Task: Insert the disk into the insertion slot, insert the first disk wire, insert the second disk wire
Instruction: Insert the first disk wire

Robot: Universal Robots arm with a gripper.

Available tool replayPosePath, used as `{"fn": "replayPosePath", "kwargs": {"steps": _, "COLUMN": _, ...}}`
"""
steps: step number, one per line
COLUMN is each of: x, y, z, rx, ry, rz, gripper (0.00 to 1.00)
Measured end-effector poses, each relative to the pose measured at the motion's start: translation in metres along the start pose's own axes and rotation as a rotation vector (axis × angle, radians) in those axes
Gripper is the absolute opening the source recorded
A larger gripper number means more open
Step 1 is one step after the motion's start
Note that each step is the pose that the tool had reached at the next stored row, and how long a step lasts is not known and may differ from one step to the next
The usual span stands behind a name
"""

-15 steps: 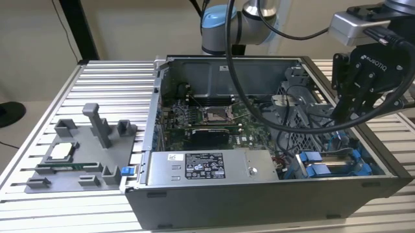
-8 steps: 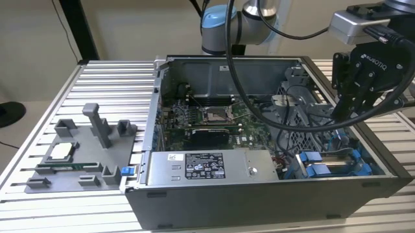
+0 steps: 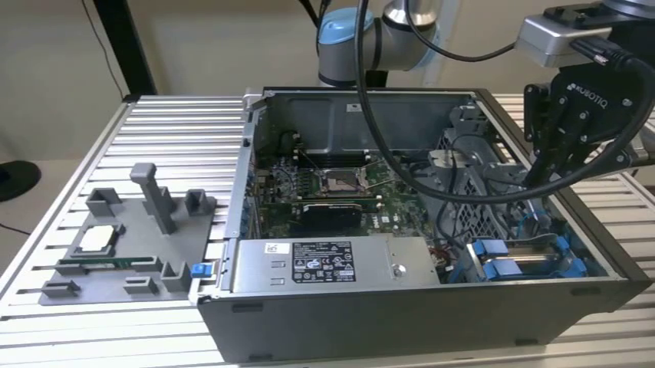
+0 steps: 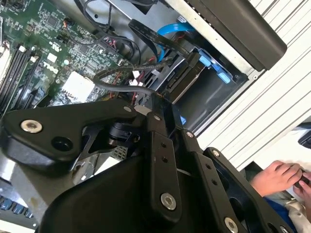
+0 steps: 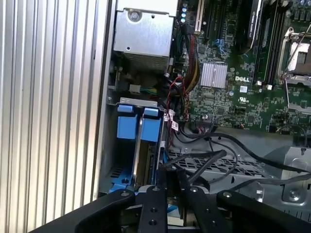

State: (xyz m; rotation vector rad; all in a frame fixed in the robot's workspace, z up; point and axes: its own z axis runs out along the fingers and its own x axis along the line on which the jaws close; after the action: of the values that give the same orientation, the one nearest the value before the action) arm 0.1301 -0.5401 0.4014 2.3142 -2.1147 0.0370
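We find the silver disk in its blue carrier seated in the grey insertion slot, at four o'clock in the exterior view's grey computer case, the black gripper beside it pinching a thin black wire.

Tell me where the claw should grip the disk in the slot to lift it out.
Likely the two blue carrier tabs at the disk's end, approached from above through the case's open side: the insertion slot's grey walls hem its other edges, while the tabs stand exposed.
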Motion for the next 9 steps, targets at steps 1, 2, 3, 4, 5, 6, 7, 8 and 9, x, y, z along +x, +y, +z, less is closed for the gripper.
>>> {"fn": "replayPosePath", "kwargs": {"steps": 1, "x": -0.0001, "y": 0.0000, "z": 0.0000, "rx": -0.0003, "ry": 0.0029, "rz": 0.000, "gripper": 0.00}}
{"fn": "replayPosePath", "kwargs": {"steps": 2, "x": -0.0001, "y": 0.0000, "z": 0.0001, "rx": -0.0006, "ry": 0.0050, "rz": 0.000, "gripper": 0.00}}
{"fn": "replayPosePath", "kwargs": {"steps": 3, "x": -0.0001, "y": 0.0000, "z": 0.0000, "rx": -0.0006, "ry": 0.0054, "rz": 0.000, "gripper": 0.00}}
{"fn": "replayPosePath", "kwargs": {"steps": 4, "x": 0.0000, "y": 0.0000, "z": 0.0000, "rx": -0.0006, "ry": 0.0056, "rz": 0.000, "gripper": 0.00}}
{"fn": "replayPosePath", "kwargs": {"steps": 5, "x": -0.0001, "y": 0.0000, "z": 0.0000, "rx": -0.0007, "ry": 0.0059, "rz": 0.000, "gripper": 0.00}}
{"fn": "replayPosePath", "kwargs": {"steps": 6, "x": -0.0001, "y": 0.0000, "z": 0.0000, "rx": -0.0007, "ry": 0.0060, "rz": 0.000, "gripper": 0.00}}
{"fn": "replayPosePath", "kwargs": {"steps": 7, "x": -0.0001, "y": 0.0000, "z": 0.0000, "rx": -0.0007, "ry": 0.0063, "rz": 0.000, "gripper": 0.00}}
{"fn": "replayPosePath", "kwargs": {"steps": 8, "x": -0.0001, "y": 0.0000, "z": 0.0000, "rx": -0.0007, "ry": 0.0064, "rz": 0.000, "gripper": 0.00}}
{"fn": "replayPosePath", "kwargs": {"steps": 9, "x": -0.0001, "y": 0.0000, "z": 0.0000, "rx": -0.0008, "ry": 0.0066, "rz": 0.000, "gripper": 0.00}}
